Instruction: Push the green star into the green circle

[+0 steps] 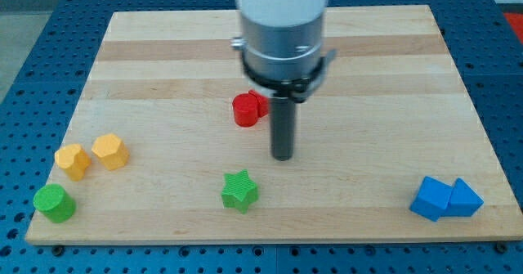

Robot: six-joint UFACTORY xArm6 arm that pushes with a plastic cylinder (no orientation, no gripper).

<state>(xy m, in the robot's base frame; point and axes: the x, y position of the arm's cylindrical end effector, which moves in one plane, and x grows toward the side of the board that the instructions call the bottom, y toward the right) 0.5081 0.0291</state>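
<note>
tip (282,155) up and to the view's right of green star (239,190), not touching | green circle (54,203) far off at table (163,69) bottom-left corner | no hand here, just a bare rod, holding nothing | probably needs to swing round to star's right side first, then shove left

We see a pale wooden board (163,53) carrying several blocks: two touching red blocks (247,110) near the middle, a green star (239,191) toward the view's bottom, two touching orange blocks (91,156) and a green circle (54,203) at lower left, two touching blue blocks (445,198) at lower right.
</note>
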